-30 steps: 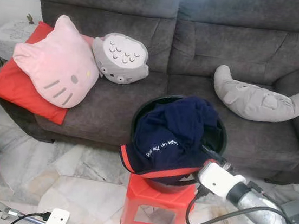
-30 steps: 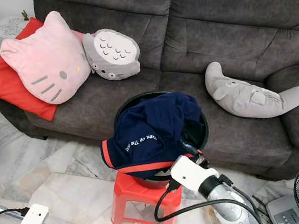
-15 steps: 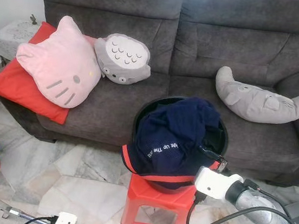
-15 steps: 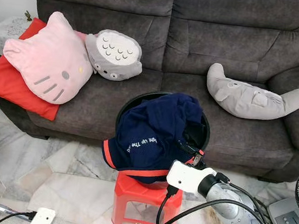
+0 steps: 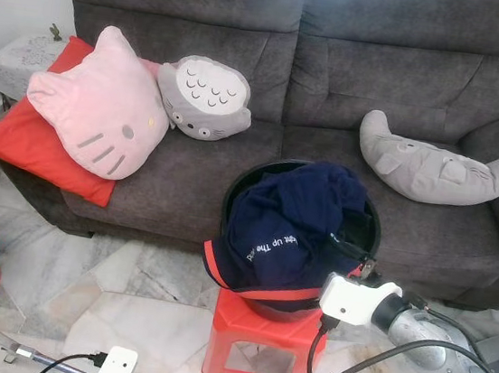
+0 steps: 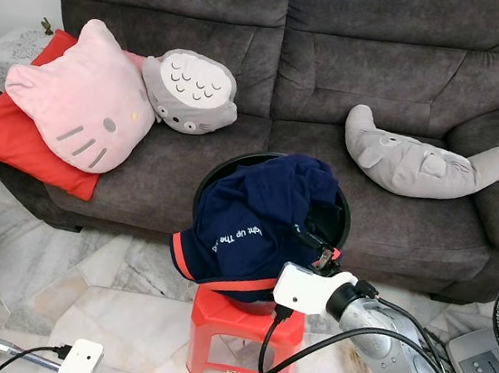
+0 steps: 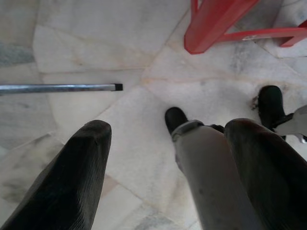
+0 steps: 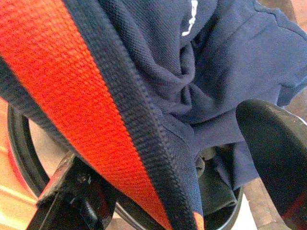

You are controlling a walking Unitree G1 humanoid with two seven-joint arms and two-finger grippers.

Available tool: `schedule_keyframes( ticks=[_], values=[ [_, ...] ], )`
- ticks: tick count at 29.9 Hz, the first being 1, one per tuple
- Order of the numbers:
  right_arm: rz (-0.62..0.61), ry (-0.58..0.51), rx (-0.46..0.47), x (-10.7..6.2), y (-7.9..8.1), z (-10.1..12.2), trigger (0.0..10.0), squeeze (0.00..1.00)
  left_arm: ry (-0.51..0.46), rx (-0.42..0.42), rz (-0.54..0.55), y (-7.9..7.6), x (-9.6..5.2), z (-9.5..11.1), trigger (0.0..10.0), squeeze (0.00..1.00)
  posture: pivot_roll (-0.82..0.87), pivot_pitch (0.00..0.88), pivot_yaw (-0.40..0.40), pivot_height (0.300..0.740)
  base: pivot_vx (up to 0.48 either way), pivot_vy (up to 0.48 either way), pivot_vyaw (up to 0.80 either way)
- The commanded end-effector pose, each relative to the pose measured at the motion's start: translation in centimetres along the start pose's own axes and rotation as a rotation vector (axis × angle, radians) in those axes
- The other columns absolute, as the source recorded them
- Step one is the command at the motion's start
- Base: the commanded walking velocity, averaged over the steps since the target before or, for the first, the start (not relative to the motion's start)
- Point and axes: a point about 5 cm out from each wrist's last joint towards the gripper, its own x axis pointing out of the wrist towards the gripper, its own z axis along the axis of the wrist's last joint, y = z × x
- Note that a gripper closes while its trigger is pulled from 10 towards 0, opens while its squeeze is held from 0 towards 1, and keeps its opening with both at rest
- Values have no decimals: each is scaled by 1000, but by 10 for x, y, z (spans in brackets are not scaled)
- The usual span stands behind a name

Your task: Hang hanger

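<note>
A navy shirt with a red hem is heaped in a black round basket and spills over its front rim. The basket stands on a red plastic stool before the sofa. My right gripper reaches in at the basket's right rim, its white wrist just outside. In the right wrist view its fingers stand apart, open, with the shirt's red hem lying between them. My left gripper hangs low over the marble floor, open and holding nothing.
A grey sofa carries a pink cat cushion, a grey owl cushion, a red pillow and a grey crescent plush. A fan base stands at right. A silver rod lies on the floor.
My right wrist has slid a little left and closer along the basket's rim. The left wrist has drifted slightly right. The camera has shifted a bit.
</note>
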Motion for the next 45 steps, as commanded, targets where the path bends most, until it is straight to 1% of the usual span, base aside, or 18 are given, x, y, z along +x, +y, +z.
schedule_keyframes(
  ticks=[1,4,5,9,14,19,25,28,37,44,45],
  values=[
    [-10,13,-2,0,-4,-4,10000,0,32,-5,6,6,-2,-7,10000,0,-138,53,66,740,0,0,0],
    [-5,24,7,1,-2,-6,10000,0,36,-5,9,10,-3,-9,10000,0,-138,53,66,740,0,0,0],
    [1,23,26,1,1,-6,0,0,44,-6,13,13,-5,-13,10000,0,-138,53,66,740,0,0,0],
    [21,14,44,2,7,-4,0,0,61,-5,17,16,-8,-22,10000,0,-132,53,68,740,0,0,0],
    [34,-3,65,2,12,-3,0,0,68,-2,17,16,-9,-26,10000,0,-134,53,71,740,0,0,0],
    [41,-20,60,3,14,-1,0,0,66,-2,8,10,-8,-26,10000,0,-132,53,71,740,0,0,0],
    [69,-10,56,2,18,-3,0,0,59,0,-4,0,-5,-24,10000,0,-133,53,69,740,0,0,0],
    [76,-11,60,2,19,-4,0,0,56,-1,-4,-1,-5,-22,10000,0,-133,53,69,740,0,0,0],
    [75,-21,68,3,20,-2,0,0,47,0,-4,0,-4,-17,10000,0,-131,54,70,740,0,0,0],
    [68,-24,71,4,20,-2,0,0,51,0,1,3,-5,-19,10000,0,-131,54,71,740,0,0,0],
    [61,-23,71,4,19,-2,0,0,54,0,4,6,-6,-21,10000,0,-131,54,71,740,0,0,0]
  ],
)
